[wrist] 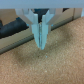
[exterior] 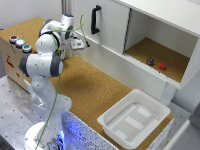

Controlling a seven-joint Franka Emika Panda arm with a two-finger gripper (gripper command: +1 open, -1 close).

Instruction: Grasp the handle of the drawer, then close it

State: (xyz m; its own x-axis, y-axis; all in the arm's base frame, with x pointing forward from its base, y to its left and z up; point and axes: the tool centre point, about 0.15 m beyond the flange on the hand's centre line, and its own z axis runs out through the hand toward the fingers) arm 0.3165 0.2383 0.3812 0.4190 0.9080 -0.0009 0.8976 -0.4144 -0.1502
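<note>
The white sliding door (exterior: 111,22) stands ajar at the back, its black handle (exterior: 95,19) upright, just beyond the claw (exterior: 86,44). The claw's fingers (wrist: 41,31) are pressed together; unless they part, I reckon they'll knock the handle aside rather than grip it.

No text can be read in either view. The one candidate is a patch of small red marks on the front face of the cork-topped box (exterior: 11,57) at the exterior view's left — a printed label or symbols, perhaps, but too small and blurred to make out. The wrist view shows no lettering, number or sign at all — only blurred surfaces.
</note>
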